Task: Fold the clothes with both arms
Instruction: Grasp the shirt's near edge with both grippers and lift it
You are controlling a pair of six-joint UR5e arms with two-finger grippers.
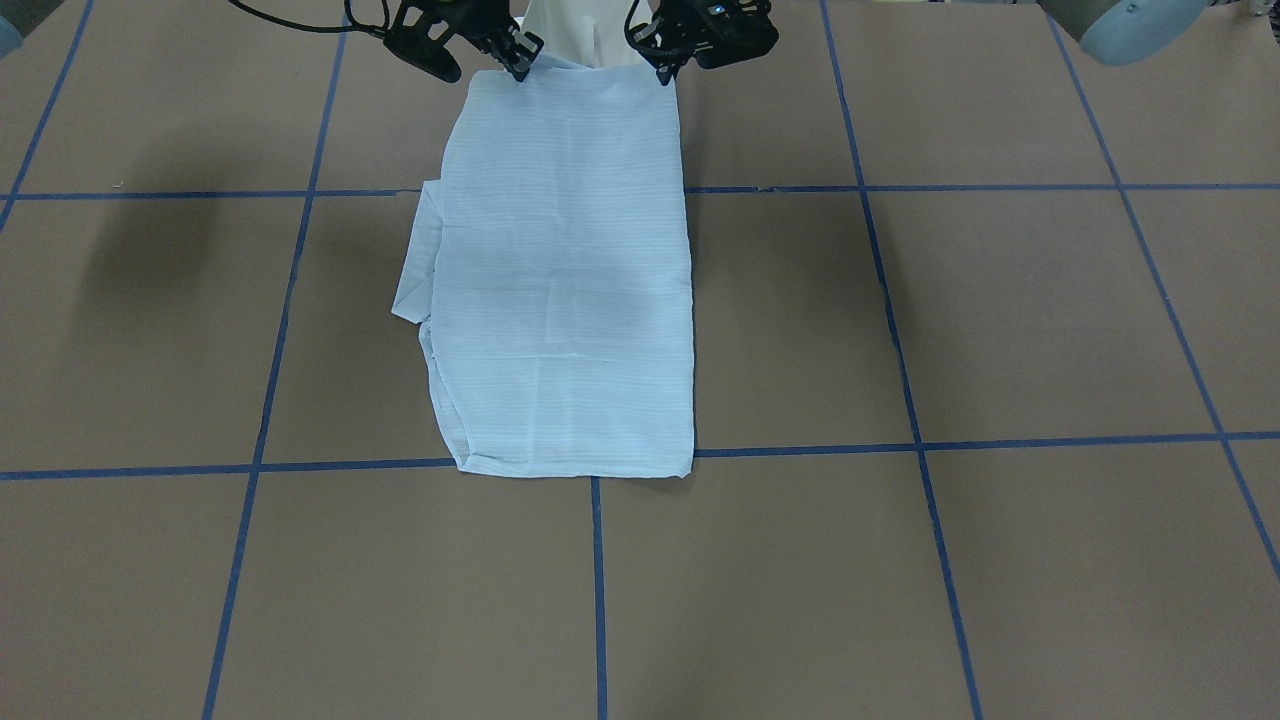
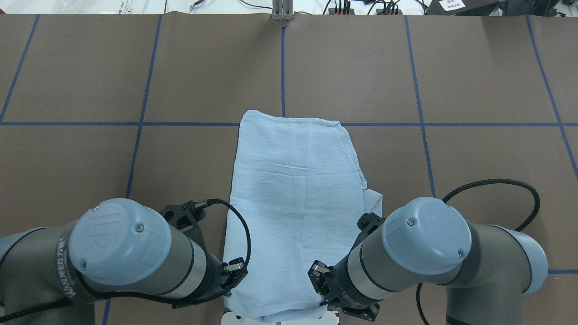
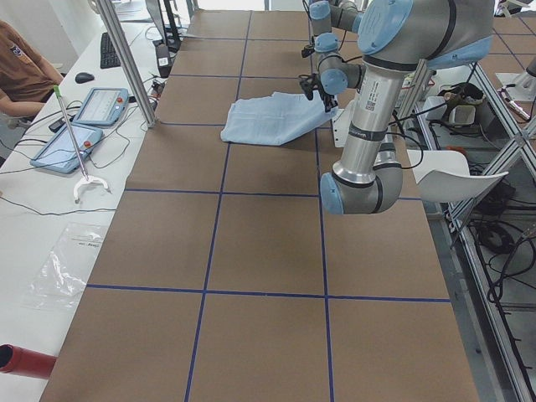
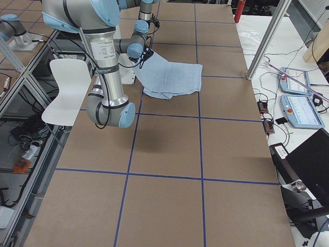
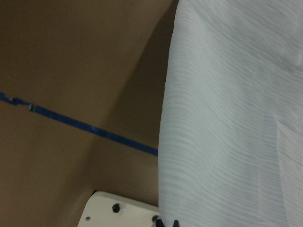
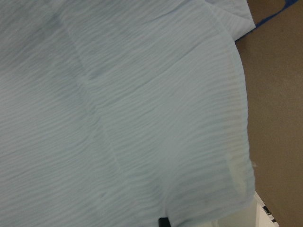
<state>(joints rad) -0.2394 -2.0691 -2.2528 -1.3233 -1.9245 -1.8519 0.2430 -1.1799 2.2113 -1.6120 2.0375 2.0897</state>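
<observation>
The pale blue striped shirt (image 1: 565,290) lies folded into a long rectangle in the middle of the brown table, a sleeve edge sticking out on one side (image 1: 415,270). Its end nearest the robot's base is lifted slightly at both corners. My left gripper (image 1: 665,72) is shut on one near corner, my right gripper (image 1: 520,66) on the other. In the overhead view both grippers sit under the arms at the shirt's (image 2: 293,194) near edge. Cloth fills most of the right wrist view and about half of the left, with dark fingertips at the bottom edge.
The white pedestal base (image 2: 280,318) sits under the shirt's near end. Blue tape lines (image 1: 900,360) grid the table. Teach pendants (image 3: 84,126) lie on the side bench beyond the table's far edge, with a person beside it. A red cylinder (image 3: 21,360) lies there too.
</observation>
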